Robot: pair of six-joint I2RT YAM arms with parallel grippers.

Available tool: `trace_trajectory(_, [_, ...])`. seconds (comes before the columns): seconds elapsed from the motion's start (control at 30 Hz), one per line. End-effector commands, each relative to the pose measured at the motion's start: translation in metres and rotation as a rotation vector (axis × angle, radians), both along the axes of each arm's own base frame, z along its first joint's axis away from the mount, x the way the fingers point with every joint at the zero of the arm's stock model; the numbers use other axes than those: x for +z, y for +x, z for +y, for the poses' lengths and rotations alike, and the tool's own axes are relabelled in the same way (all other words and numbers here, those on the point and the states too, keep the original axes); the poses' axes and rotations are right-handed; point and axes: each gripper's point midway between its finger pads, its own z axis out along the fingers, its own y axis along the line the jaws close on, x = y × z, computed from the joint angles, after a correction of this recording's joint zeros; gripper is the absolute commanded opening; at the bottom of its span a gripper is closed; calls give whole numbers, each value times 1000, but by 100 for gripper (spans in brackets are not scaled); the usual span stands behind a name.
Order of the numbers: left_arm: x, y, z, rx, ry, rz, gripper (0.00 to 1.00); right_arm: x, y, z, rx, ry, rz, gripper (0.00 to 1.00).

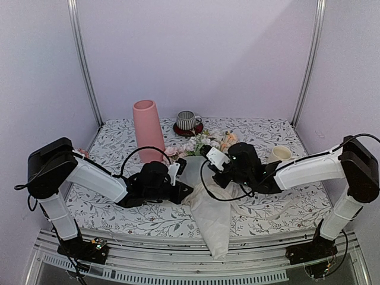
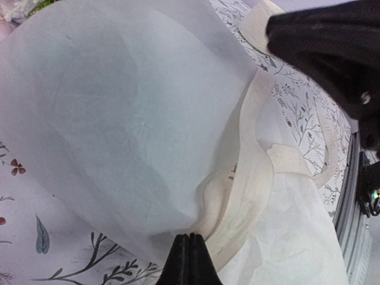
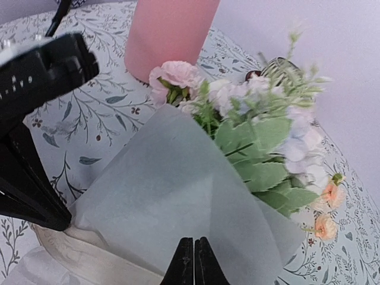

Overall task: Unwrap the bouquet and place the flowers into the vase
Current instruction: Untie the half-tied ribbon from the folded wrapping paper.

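Leaf-printed cloth bears crinkly translucent bouquet, smooth vase.

One table, top covered w/ white cloth, grey leaf-and-twig print. On it: pink vase upright, back-left area. Grey striped mug on dark red coaster just right of vase, close to far edge. Cream mug toward right edge, approx mid-depth. The bouquet lies flat at centre, blooms pointing to far edge, near vase base; its paper tail hangs over near edge.
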Motion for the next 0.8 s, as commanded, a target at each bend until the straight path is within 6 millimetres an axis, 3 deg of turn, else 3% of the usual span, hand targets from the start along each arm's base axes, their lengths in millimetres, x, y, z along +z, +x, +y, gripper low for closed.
trace_trajectory(0.0, [2, 1, 2, 5, -15, -5, 0, 31, -4, -11, 6, 132, 22, 8])
trace_trajectory(0.1, [3, 1, 2, 4, -16, -6, 0, 27, -11, -16, 16, 119, 41, 15])
trace_trajectory(0.37, [4, 1, 2, 5, -18, -7, 0, 29, -28, -31, 43, 141, 57, 18])
trace_trajectory(0.6, [4, 2, 2, 6, -18, -7, 0, 75, -42, -40, 73, 349, -2, 37])
trace_trajectory(0.77, [3, 1, 2, 4, -17, -8, 0, 89, -56, -35, 172, 390, -41, 67])
